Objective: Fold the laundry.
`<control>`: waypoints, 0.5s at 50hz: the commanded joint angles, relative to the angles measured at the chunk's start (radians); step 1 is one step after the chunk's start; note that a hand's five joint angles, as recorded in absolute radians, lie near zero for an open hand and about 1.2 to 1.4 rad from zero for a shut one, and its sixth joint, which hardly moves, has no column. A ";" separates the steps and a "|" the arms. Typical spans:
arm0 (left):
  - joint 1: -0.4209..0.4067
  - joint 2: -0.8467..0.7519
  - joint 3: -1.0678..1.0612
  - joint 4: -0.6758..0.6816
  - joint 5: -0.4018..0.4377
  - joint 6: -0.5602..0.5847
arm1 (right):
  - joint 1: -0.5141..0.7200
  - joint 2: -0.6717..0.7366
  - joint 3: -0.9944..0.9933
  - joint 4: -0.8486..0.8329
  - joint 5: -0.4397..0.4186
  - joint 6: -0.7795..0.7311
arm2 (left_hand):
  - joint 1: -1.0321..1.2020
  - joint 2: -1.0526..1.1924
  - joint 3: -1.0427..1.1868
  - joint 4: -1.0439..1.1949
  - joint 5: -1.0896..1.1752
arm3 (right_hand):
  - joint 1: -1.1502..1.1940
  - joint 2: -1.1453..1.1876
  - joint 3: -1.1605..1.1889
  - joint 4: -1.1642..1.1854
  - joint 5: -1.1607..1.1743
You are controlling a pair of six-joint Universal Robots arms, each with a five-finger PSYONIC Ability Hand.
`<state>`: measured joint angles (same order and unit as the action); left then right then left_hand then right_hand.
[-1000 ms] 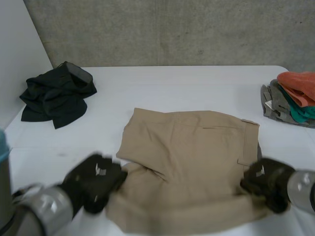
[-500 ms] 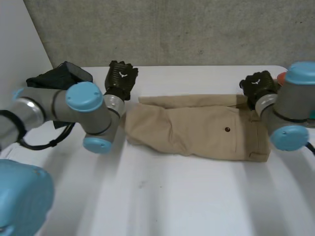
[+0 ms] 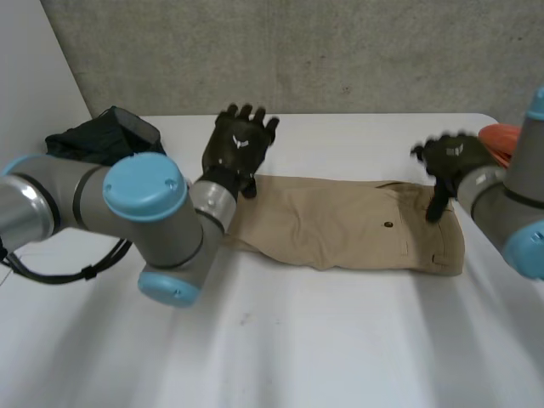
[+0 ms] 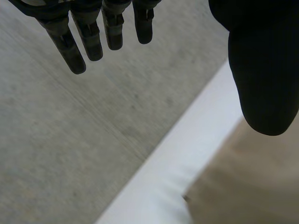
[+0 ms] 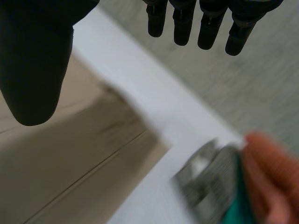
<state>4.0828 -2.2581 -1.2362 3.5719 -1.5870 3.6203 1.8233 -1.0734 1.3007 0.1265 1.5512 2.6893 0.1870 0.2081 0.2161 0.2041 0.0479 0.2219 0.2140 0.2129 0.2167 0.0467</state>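
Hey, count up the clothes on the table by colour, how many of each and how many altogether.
Tan shorts: 1
Black garment: 1
Grey cloth: 1
Teal cloth: 1
Orange cloth: 1
Total: 5

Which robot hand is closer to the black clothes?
Left. The left hand is just beside the black clothes; the right hand is far off, past the tan shorts.
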 commanded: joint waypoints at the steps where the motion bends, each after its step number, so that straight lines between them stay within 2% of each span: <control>1: 0.010 -0.006 -0.071 -0.004 -0.005 0.000 | -0.065 -0.053 0.248 -0.026 -0.084 0.075 | -0.012 -0.034 -0.042 -0.030 -0.048 | -0.047 -0.039 -0.038 -0.042 -0.047; 4: 0.031 -0.006 -0.074 -0.005 -0.008 -0.003 | -0.078 -0.051 0.291 -0.093 -0.105 0.076 | -0.012 -0.034 -0.042 -0.030 -0.048 | -0.047 -0.039 -0.038 -0.042 -0.047; 8: 0.034 0.005 -0.080 -0.007 -0.008 -0.003 | -0.073 0.012 0.315 -0.206 -0.089 0.067 | -0.012 -0.034 -0.042 -0.030 -0.048 | 0.115 0.123 0.124 0.120 0.116; 10: 0.030 0.009 -0.089 -0.007 -0.008 -0.005 | -0.081 0.065 0.304 -0.263 -0.062 0.049 | -0.012 -0.034 -0.042 -0.030 -0.048 | 0.519 0.527 0.528 0.524 0.520; 11: 0.028 0.014 -0.092 -0.007 -0.010 -0.005 | -0.081 0.076 0.304 -0.278 -0.051 0.038 | -0.012 -0.034 -0.042 -0.030 -0.048 | 0.791 0.799 0.800 0.796 0.792; 12: 0.027 0.022 -0.098 -0.007 -0.010 -0.005 | -0.081 0.075 0.304 -0.309 -0.021 0.008 | -0.012 -0.034 -0.042 -0.030 -0.048 | 1.171 1.178 1.180 1.176 1.171; 15: 0.028 0.064 -0.131 -0.007 -0.008 -0.005 | -0.084 0.061 0.324 -0.340 0.026 -0.077 | -0.012 -0.034 -0.042 -0.030 -0.048 | 1.174 1.182 1.183 1.180 1.175; 16: 0.028 0.074 -0.140 -0.007 -0.008 -0.005 | -0.087 0.031 0.345 -0.376 0.047 -0.151 | -0.012 -0.034 -0.042 -0.030 -0.048 | 1.174 1.182 1.183 1.180 1.175; 19: 0.030 0.117 -0.172 -0.007 -0.005 -0.006 | -0.098 -0.052 0.393 -0.436 0.061 -0.271 | -0.012 -0.034 -0.042 -0.030 -0.048 | 1.174 1.182 1.183 1.180 1.175; 21: 0.030 0.152 -0.192 -0.005 -0.005 -0.008 | -0.124 -0.118 0.423 -0.472 0.066 -0.405 | -0.012 -0.034 -0.042 -0.030 -0.048 | 1.174 1.182 1.183 1.180 1.175; 25: 0.033 0.189 -0.215 -0.004 -0.004 -0.035 | -0.122 -0.134 0.428 -0.493 0.056 -0.597 | -0.012 -0.034 -0.042 -0.030 -0.048 | 1.174 1.182 1.183 1.180 1.175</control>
<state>4.1127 -2.1301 -1.4135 3.5663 -1.5926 3.6114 1.7140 -1.1366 1.6976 -0.3212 1.6113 2.3553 0.1870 0.2081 0.2161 0.2041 0.0479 1.0799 1.1580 1.1565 1.1937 0.9525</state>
